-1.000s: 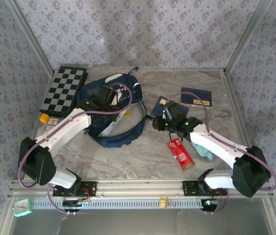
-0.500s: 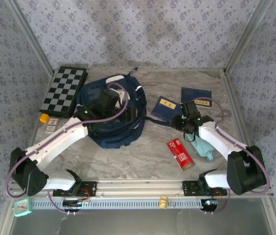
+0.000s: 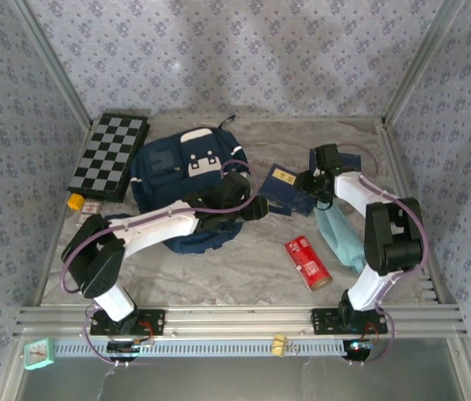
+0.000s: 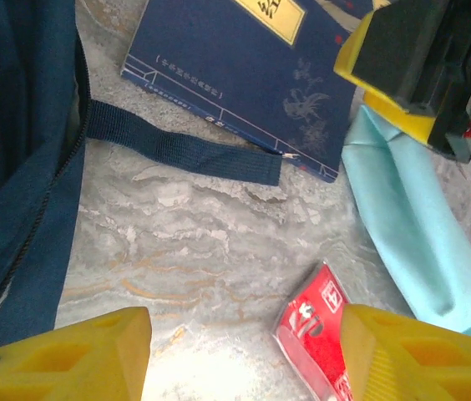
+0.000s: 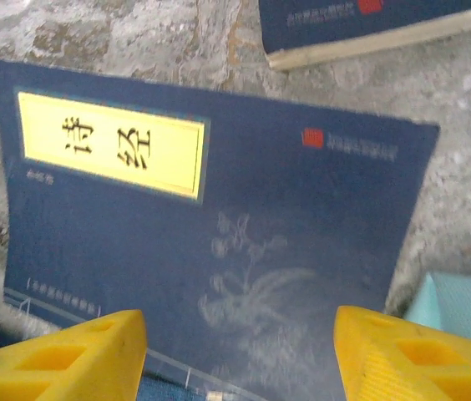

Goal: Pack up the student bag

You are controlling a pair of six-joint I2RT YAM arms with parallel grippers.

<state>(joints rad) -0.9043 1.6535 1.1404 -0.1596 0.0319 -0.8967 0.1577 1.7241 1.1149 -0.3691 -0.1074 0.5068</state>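
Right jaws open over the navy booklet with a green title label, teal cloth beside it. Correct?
No. The title label is yellow, not green: see the right wrist view. Right jaws open over the navy booklet, teal cloth beside it: that holds.

The checkerboard [image 3: 110, 154] lies left of the student bag [image 3: 181, 180], the booklet [image 3: 281, 185] just right of it, the cloth [image 3: 340, 238] and packet [image 3: 308, 262] farther right.

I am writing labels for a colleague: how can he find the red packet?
Start at the navy student bag, the biggest item. In the top view, below and right of it, the red packet lies flat beside a teal cloth. Its neighbours are navy or teal; it is bright red.
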